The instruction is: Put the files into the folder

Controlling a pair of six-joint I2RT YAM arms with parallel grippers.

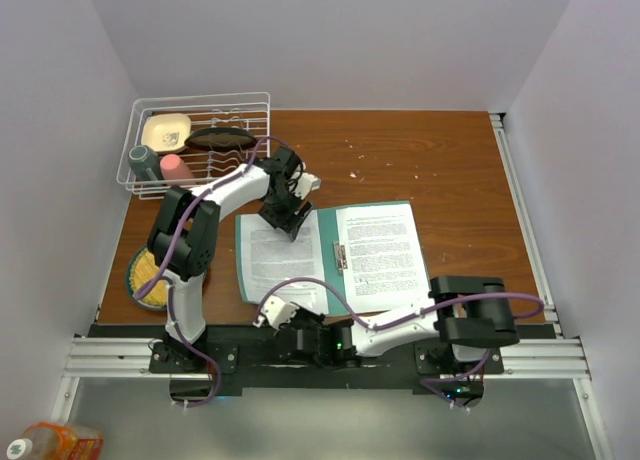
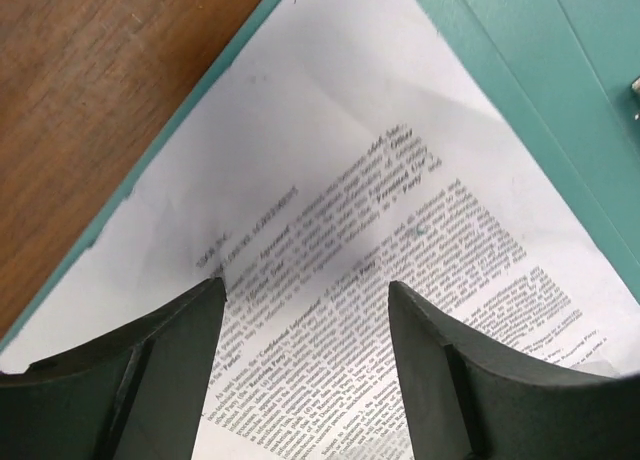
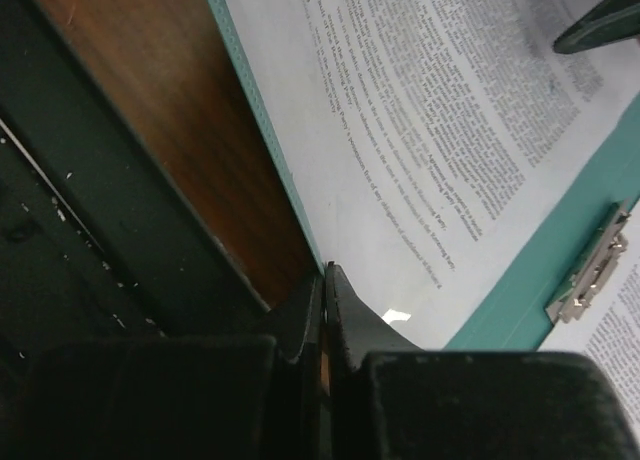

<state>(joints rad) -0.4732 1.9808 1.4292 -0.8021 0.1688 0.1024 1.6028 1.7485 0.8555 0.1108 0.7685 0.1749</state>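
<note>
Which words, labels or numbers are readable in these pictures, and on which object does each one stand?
Left sheet: dense black print, too blurred to read.
Right sheet: dense print, too small to read.
Orange bottle: nothing legible.
Nothing else carries text.

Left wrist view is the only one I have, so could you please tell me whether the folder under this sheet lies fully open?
Observer: Yes, the folder lies open and flat, with a second sheet on its right half.
Operator: Thank you. Where is the right gripper?
Observer: The right gripper is at the near edge of the folder's left half, beside the left sheet, with its jaws shut.
Operator: Is anything else close to my arm?
Observer: A white wire rack stands beyond the folder, to the far left.
</note>
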